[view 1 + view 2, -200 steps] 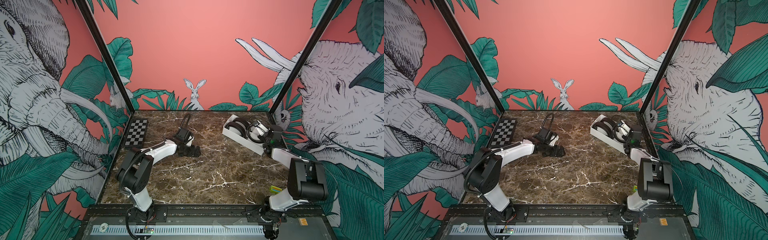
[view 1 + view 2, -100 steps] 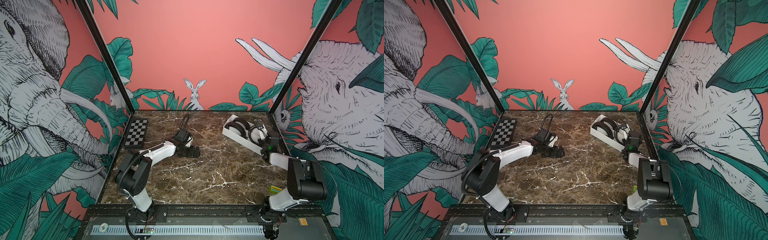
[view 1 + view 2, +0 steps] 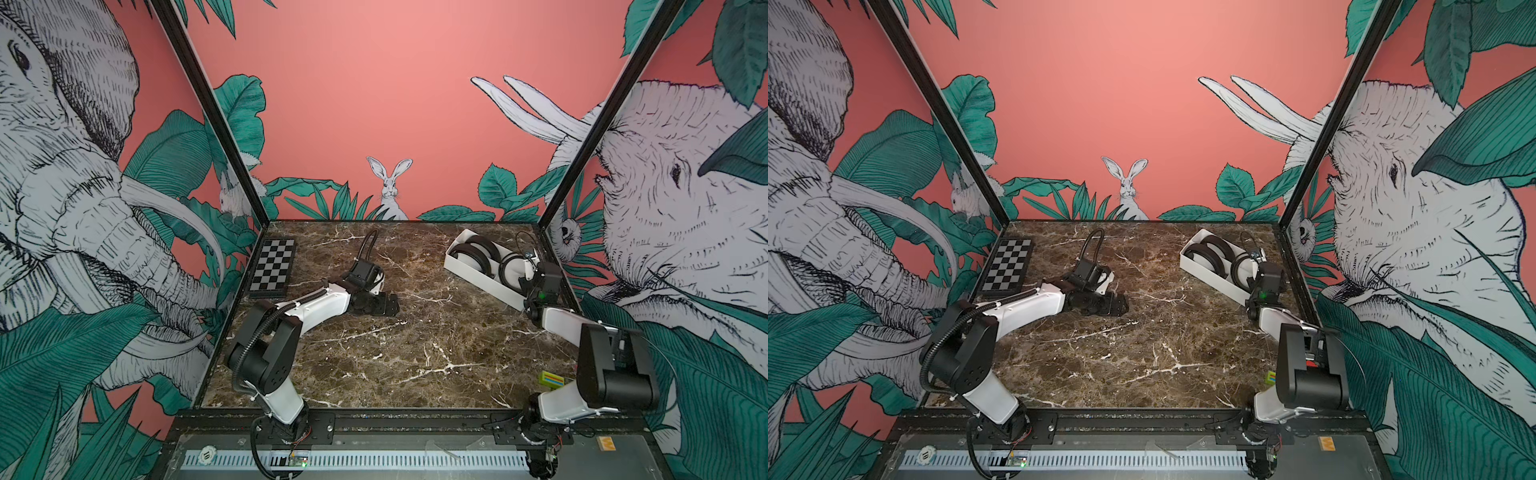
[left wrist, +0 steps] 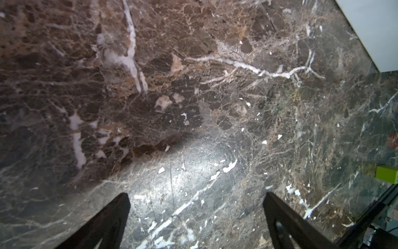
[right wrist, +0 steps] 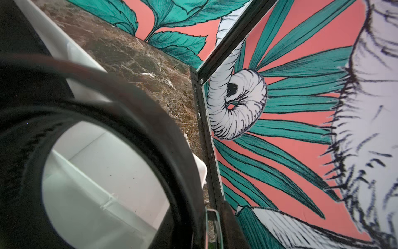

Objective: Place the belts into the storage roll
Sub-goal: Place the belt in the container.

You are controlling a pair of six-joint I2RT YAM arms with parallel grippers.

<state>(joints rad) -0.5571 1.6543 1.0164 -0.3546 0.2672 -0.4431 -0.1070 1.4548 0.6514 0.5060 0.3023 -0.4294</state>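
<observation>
The storage roll is a white divided tray at the back right of the marble table. Two black belts lie coiled in its far compartments. A third belt stands as a coil in the near end. My right gripper is shut on that coil beside its buckle. The left gripper hangs open, low over bare marble at centre left, with nothing between its fingers.
A black-and-grey checkered board lies at the back left. A small green block sits near the front right edge. The right wall frame runs close behind the tray's near end. One tray corner shows in the left wrist view.
The right gripper has shifted slightly at the tray's near end, keeping its hold on the belt coil. The left arm has barely moved and stays open.
</observation>
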